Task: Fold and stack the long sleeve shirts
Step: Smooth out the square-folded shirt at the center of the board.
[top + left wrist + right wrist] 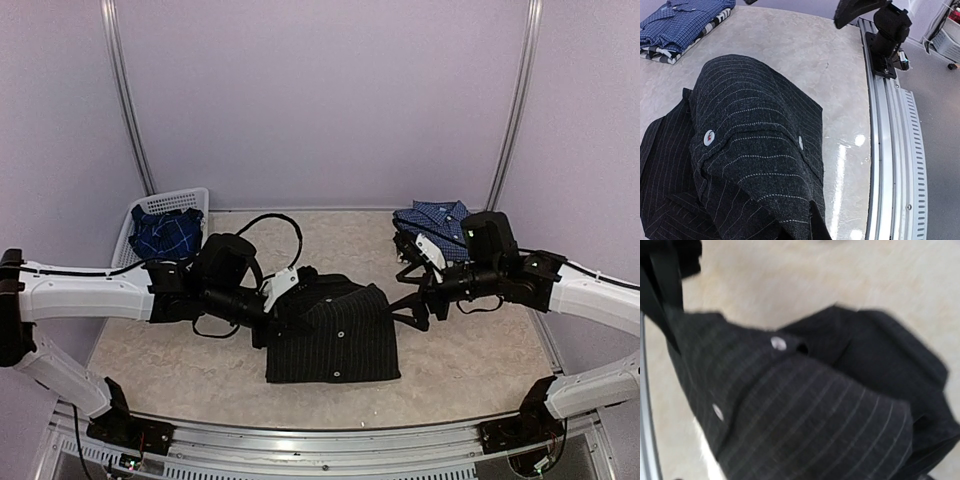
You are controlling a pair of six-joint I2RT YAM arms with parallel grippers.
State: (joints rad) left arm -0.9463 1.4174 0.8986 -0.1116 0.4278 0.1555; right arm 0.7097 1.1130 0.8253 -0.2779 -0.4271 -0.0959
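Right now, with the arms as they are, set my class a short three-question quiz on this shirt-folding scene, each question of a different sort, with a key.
1. True or false: the white basket holds a dark blue plaid shirt.
2. Which gripper is shut on the black pinstriped shirt? A) left B) right C) neither
3. Fill in: the folded blue checked shirt lies on the ____ arm's side.
Key: 1 true. 2 A: the left gripper grips the cloth and the right gripper stands open beside it. 3 right.
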